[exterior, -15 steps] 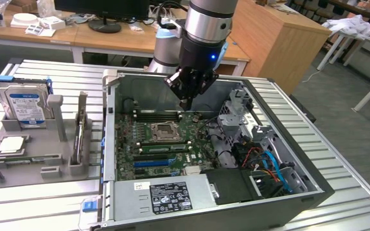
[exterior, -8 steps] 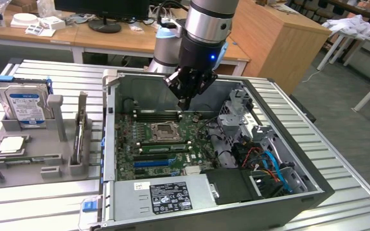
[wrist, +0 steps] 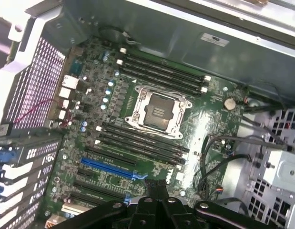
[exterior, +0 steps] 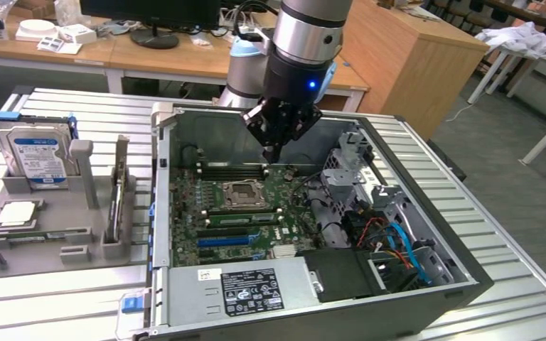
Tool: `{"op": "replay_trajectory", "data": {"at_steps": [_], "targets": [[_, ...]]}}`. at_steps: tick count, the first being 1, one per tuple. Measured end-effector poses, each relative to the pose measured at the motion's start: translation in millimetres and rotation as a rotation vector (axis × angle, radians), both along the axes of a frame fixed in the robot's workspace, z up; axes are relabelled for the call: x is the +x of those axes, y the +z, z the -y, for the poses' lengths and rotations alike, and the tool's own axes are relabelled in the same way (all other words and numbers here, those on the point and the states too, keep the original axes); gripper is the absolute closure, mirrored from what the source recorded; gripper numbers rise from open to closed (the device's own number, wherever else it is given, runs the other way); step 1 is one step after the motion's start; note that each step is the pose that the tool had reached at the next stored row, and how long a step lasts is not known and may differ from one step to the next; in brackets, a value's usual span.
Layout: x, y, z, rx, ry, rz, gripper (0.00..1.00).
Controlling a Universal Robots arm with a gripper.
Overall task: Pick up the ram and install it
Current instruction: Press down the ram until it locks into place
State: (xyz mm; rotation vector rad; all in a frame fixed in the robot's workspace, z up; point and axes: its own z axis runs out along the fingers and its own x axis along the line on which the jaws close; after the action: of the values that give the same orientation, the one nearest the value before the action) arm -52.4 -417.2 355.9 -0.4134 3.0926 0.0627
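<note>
Gripping: the fingers [exterior: 271,150] are pressed together with nothing between them; the gripper [wrist: 156,187] carries no stick.
Fingers' position: pointing straight down inside the open computer case [exterior: 463,273], hovering well above the motherboard [wrist: 114,95], judged a stance for lining up with a slot rather than for carrying.
Directly under the fingers: the nearer bank of memory slots [exterior: 244,170], long black channels lying side by side.
Just beyond the fingers: the CPU socket [wrist: 159,110], one, its metal frame empty.
Past the socket: the second bank of memory slots [wrist: 140,143]; a green strip shows in the nearer bank in the exterior view, possibly a seated stick, but I cannot tell.
Slot count: two banks, four slots in each as far as can be counted; one blue expansion slot [wrist: 109,169].
Ram: the ram [exterior: 119,190] stands on its long edge in a grey holder, well apart from the fingers, toward the exterior view's left, outside the case; upright so its edges are free for a pinch.
Second board: an expansion card stands tall on the same tray [exterior: 74,213]; one stick there in all.
Farthest from the fingers: one hard drive [exterior: 36,153] upright in its stand, one CPU chip [exterior: 17,213] lying flat.
</note>
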Motion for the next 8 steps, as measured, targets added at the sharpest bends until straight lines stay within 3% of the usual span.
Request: {"op": "replay_trajectory", "data": {"at_steps": [5, 8], "targets": [[-0.1, -0.3, 0.0, -0.0001, -0.067, -0.0016, 0.89], [-0.2, -0.5, 0.0, -0.0002, -0.099, -0.0065, 0.89]]}}
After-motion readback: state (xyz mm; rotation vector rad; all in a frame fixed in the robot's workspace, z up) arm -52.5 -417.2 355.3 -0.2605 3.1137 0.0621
